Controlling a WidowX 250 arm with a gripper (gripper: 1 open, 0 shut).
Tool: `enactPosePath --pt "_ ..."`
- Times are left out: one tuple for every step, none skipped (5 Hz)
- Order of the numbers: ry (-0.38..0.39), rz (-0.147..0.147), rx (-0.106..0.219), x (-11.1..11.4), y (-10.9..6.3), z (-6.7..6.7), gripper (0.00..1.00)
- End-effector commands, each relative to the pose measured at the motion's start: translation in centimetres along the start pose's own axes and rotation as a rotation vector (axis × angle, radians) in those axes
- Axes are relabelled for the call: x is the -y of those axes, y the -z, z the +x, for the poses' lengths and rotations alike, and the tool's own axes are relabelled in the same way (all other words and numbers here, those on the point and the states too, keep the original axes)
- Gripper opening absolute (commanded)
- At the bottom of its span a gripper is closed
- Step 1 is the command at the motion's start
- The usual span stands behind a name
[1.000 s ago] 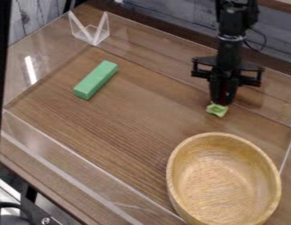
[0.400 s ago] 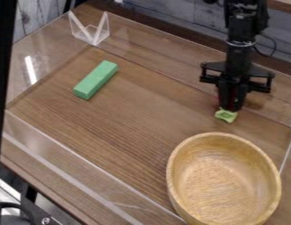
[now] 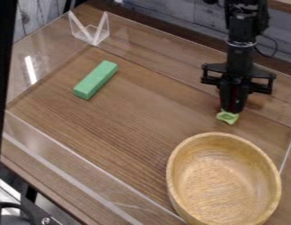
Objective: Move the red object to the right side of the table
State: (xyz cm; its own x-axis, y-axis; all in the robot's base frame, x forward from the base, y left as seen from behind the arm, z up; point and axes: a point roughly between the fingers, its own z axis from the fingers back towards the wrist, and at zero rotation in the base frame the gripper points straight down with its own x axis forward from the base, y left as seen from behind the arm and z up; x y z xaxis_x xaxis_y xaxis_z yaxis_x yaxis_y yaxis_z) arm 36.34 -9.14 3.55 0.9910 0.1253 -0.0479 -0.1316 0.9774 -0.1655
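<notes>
At the right side of the wood-grain table point(image 3: 135, 123), my gripper point(image 3: 235, 107) points straight down, its dark fingers shut low over the red object point(image 3: 229, 116). Only the object's pale green leafy stub shows, just below the fingertips on the tabletop. The fingers hide its red body.
A large wooden bowl point(image 3: 173, 163) sits at the near right, just in front of the gripper. A flat green block point(image 3: 96, 79) lies to the left of the middle. A clear acrylic stand point(image 3: 89, 29) is at the back left. Low clear walls edge the table point(image 3: 30, 132).
Since a second ago the gripper and the green stub under it have shifted slightly right and nearer. Over the last half second nothing has moved.
</notes>
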Motion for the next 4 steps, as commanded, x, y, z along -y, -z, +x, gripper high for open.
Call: enactPosePath --pt "0.046 -0.039 0.087 1.3 -3.7 0.6 0.0" --pt "0.053 -0.05 0.093 1.3 -4.3 0.6 0.0" --pt "0.058 -0.061 0.101 1.3 -5.2 0.7 0.0" --pt "0.059 -0.075 0.118 1.3 -6.0 1.0 0.0"
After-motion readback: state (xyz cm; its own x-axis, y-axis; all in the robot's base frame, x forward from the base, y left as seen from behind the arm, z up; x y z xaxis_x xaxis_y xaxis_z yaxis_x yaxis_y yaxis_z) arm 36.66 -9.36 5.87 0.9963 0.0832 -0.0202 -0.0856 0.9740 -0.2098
